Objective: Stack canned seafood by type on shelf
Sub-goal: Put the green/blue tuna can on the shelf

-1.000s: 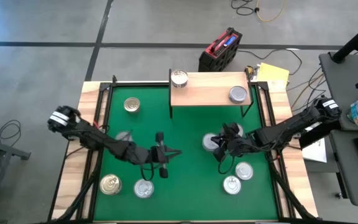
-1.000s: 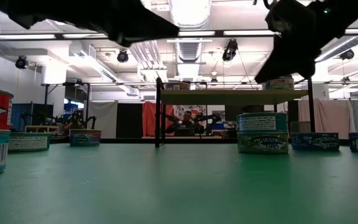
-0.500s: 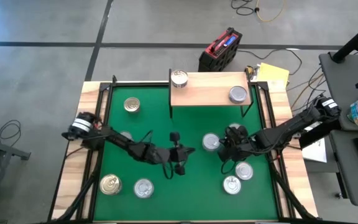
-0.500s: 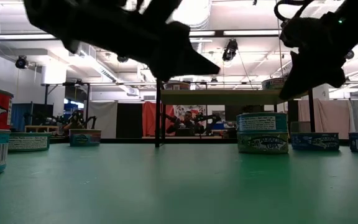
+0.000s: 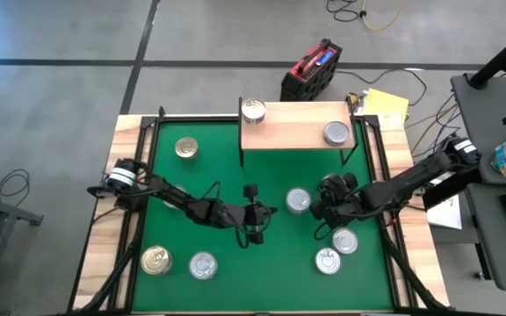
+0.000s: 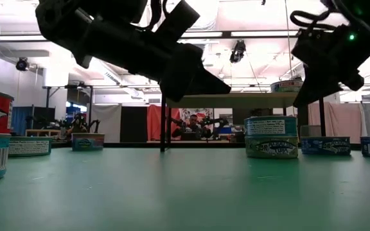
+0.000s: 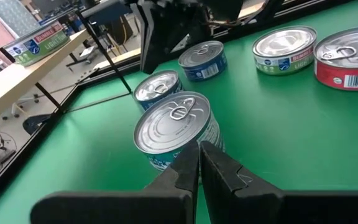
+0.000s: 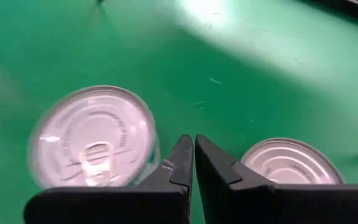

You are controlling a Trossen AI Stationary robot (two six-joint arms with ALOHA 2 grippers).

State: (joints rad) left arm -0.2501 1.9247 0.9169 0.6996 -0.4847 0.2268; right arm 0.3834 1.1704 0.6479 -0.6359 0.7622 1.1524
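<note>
Overhead and level views of the bench with its green mat. The shelf, a light-wood board on thin black legs, stands at the mat's far edge and carries two tins: one at its left far corner, one near its right end. In front of the shelf, a two-high stack of tins stands on the mat, with both arms flanking it. The left pincer hangs above the mat just left of the stack, fingers pressed together and empty; its wrist view looks onto the stack's silver lid. The right pincer hovers just right of the stack, fingers likewise together, holding nothing. Further tins lie well in front of the shelf: two at the right, several at the left, and one gold-topped left of the shelf.
</note>
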